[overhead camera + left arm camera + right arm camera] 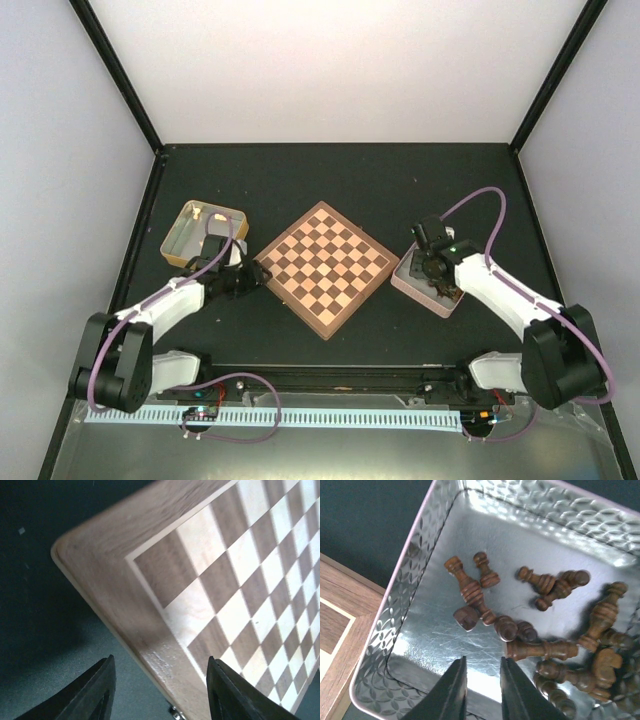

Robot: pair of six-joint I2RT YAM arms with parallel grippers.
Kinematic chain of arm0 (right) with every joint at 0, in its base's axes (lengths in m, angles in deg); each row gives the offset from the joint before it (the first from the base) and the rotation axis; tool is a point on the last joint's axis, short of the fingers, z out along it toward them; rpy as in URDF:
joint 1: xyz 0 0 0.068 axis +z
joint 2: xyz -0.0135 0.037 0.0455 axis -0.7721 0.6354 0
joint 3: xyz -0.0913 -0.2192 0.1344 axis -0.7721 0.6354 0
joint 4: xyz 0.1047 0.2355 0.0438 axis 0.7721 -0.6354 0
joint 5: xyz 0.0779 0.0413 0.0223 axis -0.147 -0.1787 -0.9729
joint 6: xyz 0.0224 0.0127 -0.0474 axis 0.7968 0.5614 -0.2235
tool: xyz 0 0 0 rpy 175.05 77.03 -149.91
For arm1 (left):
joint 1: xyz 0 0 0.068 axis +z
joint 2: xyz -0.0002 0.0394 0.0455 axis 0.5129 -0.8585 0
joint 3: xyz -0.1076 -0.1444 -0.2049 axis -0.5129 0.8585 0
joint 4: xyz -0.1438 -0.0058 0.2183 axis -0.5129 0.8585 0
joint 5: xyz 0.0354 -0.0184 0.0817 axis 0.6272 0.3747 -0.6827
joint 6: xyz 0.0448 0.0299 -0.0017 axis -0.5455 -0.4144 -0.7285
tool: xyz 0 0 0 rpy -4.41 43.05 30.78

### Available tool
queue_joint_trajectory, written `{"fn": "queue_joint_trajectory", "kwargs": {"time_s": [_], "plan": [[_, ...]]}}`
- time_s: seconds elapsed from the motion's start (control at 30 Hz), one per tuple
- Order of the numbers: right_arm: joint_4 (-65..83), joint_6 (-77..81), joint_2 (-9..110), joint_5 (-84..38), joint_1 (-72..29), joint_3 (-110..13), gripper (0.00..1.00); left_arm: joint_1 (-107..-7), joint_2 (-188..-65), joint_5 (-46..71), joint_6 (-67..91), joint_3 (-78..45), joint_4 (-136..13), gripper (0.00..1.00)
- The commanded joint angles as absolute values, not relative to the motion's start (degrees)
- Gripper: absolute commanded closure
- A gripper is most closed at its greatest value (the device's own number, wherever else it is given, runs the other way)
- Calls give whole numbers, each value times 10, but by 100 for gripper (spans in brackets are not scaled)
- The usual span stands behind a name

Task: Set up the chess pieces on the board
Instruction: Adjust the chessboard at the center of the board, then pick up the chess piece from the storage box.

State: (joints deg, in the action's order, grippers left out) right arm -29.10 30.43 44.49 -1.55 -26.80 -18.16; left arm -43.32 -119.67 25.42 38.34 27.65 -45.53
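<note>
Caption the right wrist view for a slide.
Right claw, jaws narrowly apart, hovers over dark chess pieces jumbled in a pink-rimmed tray.

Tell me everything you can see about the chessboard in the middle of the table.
The board is a square wooden slab with light tan and dark brown checks, a thin pale line around them and a wide reddish-brown rim with rounded corners. It lies flat on the dark table, turned diamond-wise, one corner toward the near edge. Every square in view is bare.

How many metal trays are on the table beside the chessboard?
2. A gold tray lies left of the board; a pink tray lies right of it, holding dark chess pieces. None seem hidden.
</note>
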Motion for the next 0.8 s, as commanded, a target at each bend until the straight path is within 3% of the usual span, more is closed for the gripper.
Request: {"fn": "queue_joint_trajectory", "kwargs": {"time_s": [0.0, 0.23, 0.77], "plan": [[-265, 286, 464, -25, -270, -200, 80, -435, -1151, 213, 365, 246, -414, 43], [-243, 278, 507, 2, -271, -206, 73, -435, -1127, 206, 359, 233, -395, 37], [-199, 258, 566, 34, -273, -210, 77, -434, -1157, 209, 353, 195, -359, 34]]}}
